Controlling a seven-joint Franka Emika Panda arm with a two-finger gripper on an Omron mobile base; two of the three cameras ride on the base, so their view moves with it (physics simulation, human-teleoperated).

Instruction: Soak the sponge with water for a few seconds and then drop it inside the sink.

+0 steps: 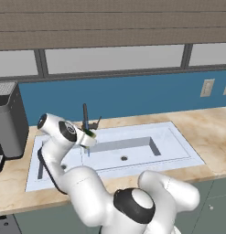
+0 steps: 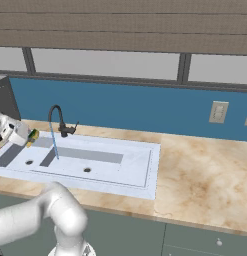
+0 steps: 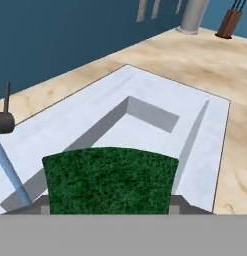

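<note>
One sponge [image 3: 109,181] clamped betw claw [image 3: 109,207] tips, over sink [image 3: 160,95], beside water [image 3: 10,172].

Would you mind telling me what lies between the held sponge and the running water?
Nothing: in the right base view the sponge, clamped in the gripper, hangs left of the water, with just bare sink rim behind the gap.

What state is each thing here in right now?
sponge: held above the sink, beside the stream
end effector: shut on the sponge
water: running into the sink
faucet: turned on
sink: nothing in its basins
</note>
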